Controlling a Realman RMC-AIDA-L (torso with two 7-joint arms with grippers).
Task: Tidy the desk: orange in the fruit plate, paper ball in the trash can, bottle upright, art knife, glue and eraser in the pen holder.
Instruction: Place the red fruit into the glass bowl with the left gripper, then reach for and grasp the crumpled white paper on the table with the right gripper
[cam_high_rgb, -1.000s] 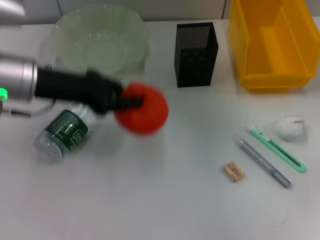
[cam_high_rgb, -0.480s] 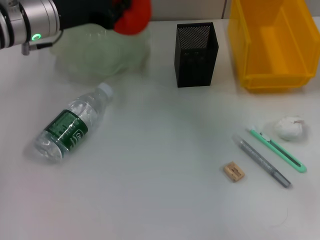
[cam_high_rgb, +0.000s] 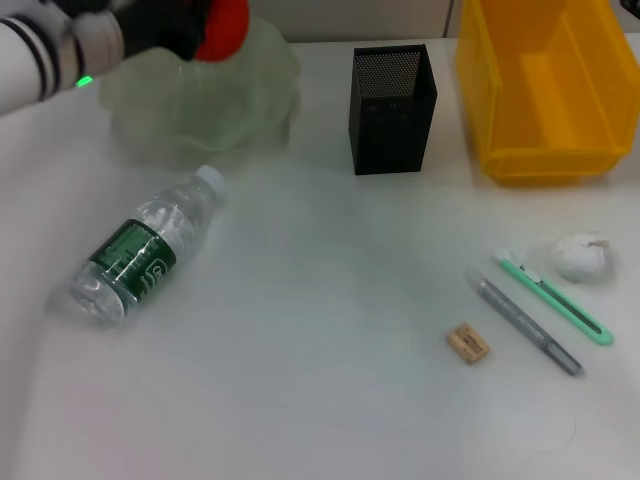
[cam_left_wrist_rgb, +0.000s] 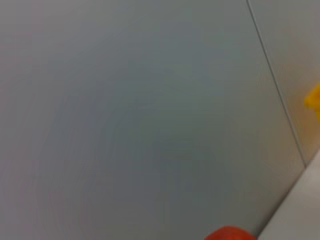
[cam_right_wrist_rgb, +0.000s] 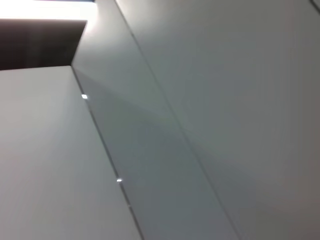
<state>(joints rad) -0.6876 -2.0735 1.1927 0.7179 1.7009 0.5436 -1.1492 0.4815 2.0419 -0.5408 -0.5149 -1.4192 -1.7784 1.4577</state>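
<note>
My left gripper (cam_high_rgb: 205, 30) is shut on the orange (cam_high_rgb: 226, 27) and holds it above the pale green fruit plate (cam_high_rgb: 255, 95) at the back left; a sliver of the orange shows in the left wrist view (cam_left_wrist_rgb: 230, 234). The clear bottle with a green label (cam_high_rgb: 140, 250) lies on its side at the left. The black mesh pen holder (cam_high_rgb: 392, 95) stands at the back centre. The eraser (cam_high_rgb: 467, 343), grey glue pen (cam_high_rgb: 528, 326), green art knife (cam_high_rgb: 555, 298) and white paper ball (cam_high_rgb: 580, 256) lie at the right. The tip of my right gripper shows at the back right corner.
A yellow bin (cam_high_rgb: 545, 85) stands at the back right, beside the pen holder. The white table (cam_high_rgb: 320, 300) stretches between the bottle and the small items. The right wrist view shows grey panels, a bright light and a dark gap.
My left gripper has lifted the orange from beside the bottle and carried it back and left to above the fruit plate. The other things have not moved.
</note>
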